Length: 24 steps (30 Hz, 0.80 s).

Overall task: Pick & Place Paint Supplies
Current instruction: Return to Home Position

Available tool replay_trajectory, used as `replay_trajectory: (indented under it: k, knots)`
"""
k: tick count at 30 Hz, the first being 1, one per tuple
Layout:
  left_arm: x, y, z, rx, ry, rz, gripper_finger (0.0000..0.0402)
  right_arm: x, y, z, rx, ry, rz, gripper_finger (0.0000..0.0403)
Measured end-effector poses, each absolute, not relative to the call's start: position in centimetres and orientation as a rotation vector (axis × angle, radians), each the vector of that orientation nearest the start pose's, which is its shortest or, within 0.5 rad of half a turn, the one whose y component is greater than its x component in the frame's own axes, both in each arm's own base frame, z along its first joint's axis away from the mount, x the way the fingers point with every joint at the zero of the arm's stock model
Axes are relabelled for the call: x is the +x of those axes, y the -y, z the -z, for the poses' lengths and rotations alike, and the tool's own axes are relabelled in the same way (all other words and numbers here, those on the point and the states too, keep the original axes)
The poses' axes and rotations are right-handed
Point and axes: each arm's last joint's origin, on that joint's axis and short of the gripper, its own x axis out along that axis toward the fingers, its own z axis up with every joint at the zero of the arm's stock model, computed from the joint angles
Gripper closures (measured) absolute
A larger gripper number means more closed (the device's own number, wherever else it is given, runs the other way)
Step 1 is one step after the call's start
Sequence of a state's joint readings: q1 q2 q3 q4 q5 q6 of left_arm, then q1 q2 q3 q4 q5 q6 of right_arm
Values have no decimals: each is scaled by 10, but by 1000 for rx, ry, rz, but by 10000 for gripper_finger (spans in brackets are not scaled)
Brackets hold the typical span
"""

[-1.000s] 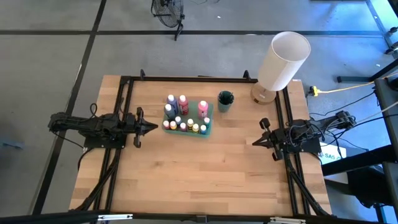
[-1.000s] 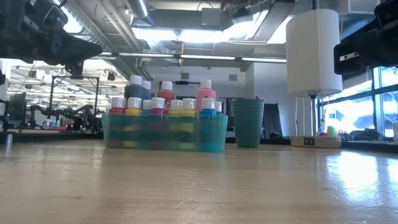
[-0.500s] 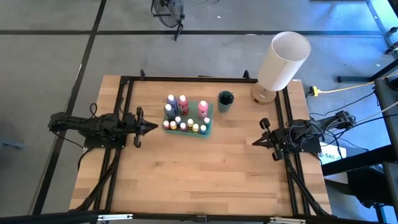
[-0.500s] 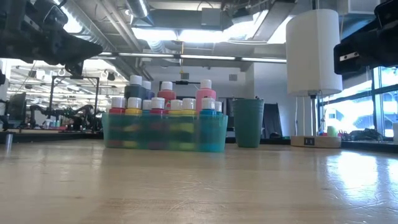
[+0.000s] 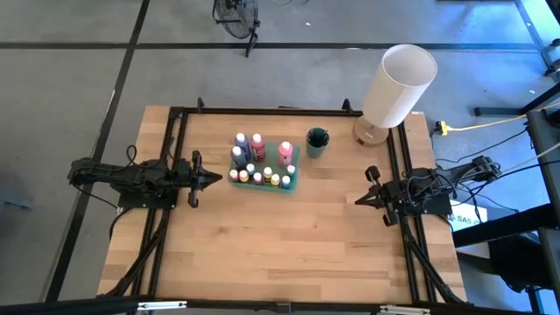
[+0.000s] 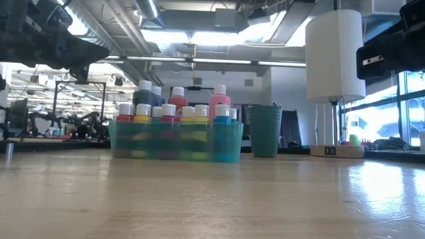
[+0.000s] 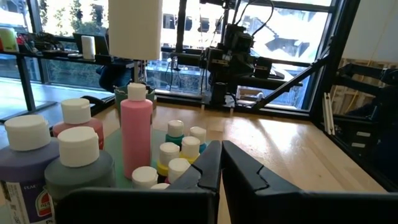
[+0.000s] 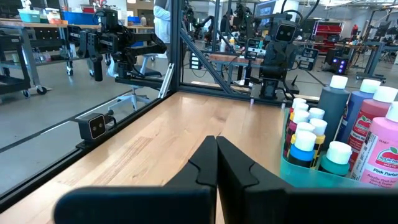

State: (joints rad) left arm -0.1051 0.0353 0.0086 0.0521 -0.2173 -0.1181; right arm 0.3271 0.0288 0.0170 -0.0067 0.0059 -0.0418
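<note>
Several white-capped paint bottles (image 5: 259, 162) stand upright in a teal tray (image 5: 293, 178) on the table's far middle; the tall pink one (image 7: 136, 137) rises above the small ones. A dark teal cup (image 5: 317, 143) stands on its base right of the tray. My left gripper (image 5: 216, 179) hovers shut, level, left of the tray, with its tips (image 7: 221, 163) closed. My right gripper (image 5: 359, 199) hovers shut at the right, its tips (image 8: 216, 158) pointing toward the tray. Neither touches anything.
A big white cylinder lamp (image 5: 398, 86) on a wooden base stands at the far right corner. Black frame rails (image 5: 175, 140) run along the table's left, far and right sides. Bare wood (image 5: 280, 245) spans the near half of the table.
</note>
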Motion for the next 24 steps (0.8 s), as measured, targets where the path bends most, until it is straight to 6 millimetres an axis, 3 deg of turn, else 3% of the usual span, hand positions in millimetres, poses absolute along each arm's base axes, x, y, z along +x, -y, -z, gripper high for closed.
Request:
replay_trajectory:
  k: [24]
  knots:
    - [99, 4, -169, -122, 32, -108, 393, 93, -31, -166, -45, -12, -322, 402]
